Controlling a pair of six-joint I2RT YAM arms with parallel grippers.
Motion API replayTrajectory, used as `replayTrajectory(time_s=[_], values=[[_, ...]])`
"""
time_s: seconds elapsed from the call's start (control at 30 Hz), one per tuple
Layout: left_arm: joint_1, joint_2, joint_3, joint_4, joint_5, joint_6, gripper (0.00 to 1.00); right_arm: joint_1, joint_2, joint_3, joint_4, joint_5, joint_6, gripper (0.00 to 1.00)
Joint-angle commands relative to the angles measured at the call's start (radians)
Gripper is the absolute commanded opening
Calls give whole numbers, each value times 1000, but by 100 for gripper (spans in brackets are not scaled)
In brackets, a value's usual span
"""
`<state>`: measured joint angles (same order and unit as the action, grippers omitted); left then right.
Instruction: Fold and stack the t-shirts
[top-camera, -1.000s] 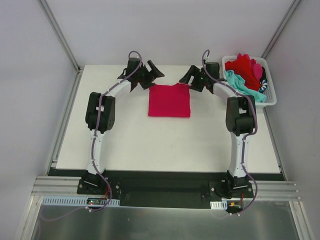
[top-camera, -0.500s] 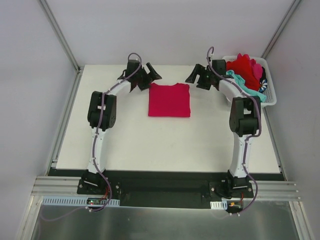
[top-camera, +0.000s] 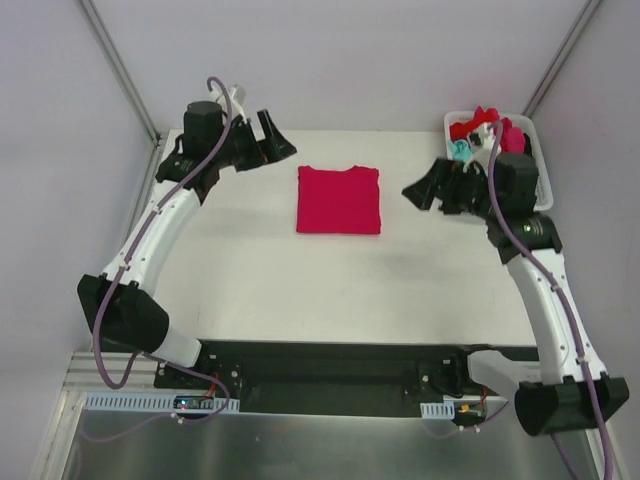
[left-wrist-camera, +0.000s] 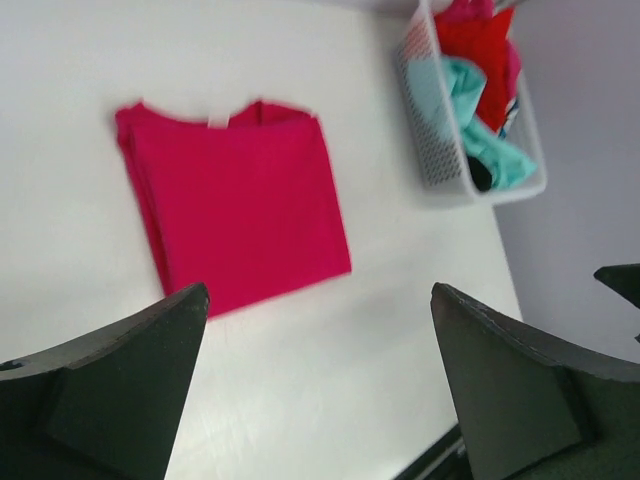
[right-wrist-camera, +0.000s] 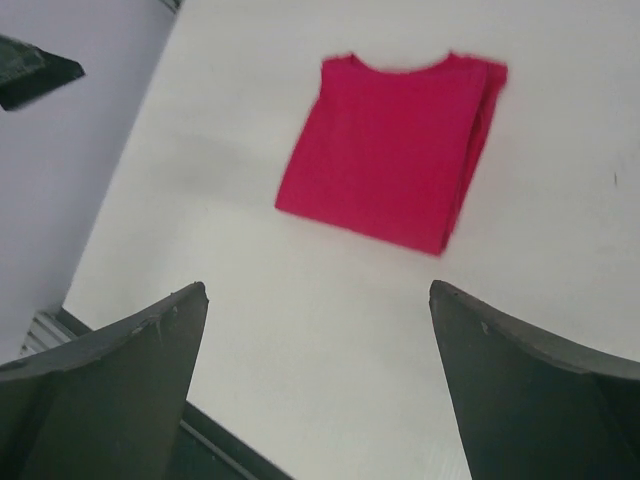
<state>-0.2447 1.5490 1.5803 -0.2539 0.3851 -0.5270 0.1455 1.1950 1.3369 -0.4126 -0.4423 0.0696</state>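
White basket (left-wrist-camera: 432, 150) of t-shirts (left-wrist-camera: 478, 60) sits near folded magenta t-shirt (left-wrist-camera: 240, 205).

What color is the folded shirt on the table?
The shirt is plain magenta-pink all over. The left wrist view shows it best.

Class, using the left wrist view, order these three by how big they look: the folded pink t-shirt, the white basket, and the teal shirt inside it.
1. folded pink t-shirt
2. white basket
3. teal shirt, only partly visible
The basket lies farther from this camera, so this ranks looks only, not true size.
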Motion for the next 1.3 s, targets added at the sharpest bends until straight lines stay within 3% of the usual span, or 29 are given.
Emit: replayTrajectory(time_s=[0.0, 0.27, 0.37, 0.53, 0.77, 0.97, 1.27], values=[[-18, -4, -241, -159, -14, 36, 93, 3, -153, -309, -150, 69, -63, 96], [-31, 90, -237, -121, -58, 10, 94, 2, -305, -429, -241, 206, -8, 96], [-45, 193, -172, -96, -92, -4, 92, 3, -272, -400, -259, 264, 25, 96], [-84, 342, -79, -19, -167, -77, 90, 2, -170, -314, -272, 229, 41, 96], [-99, 535, 88, 10, -253, -94, 76, 2, -88, -223, -314, 270, -2, 96], [-94, 629, 164, 41, -279, -82, 72, 3, -84, -226, -299, 332, 39, 96], [-70, 651, 124, 93, -243, -114, 57, 3, -23, -162, -331, 366, 78, 96]])
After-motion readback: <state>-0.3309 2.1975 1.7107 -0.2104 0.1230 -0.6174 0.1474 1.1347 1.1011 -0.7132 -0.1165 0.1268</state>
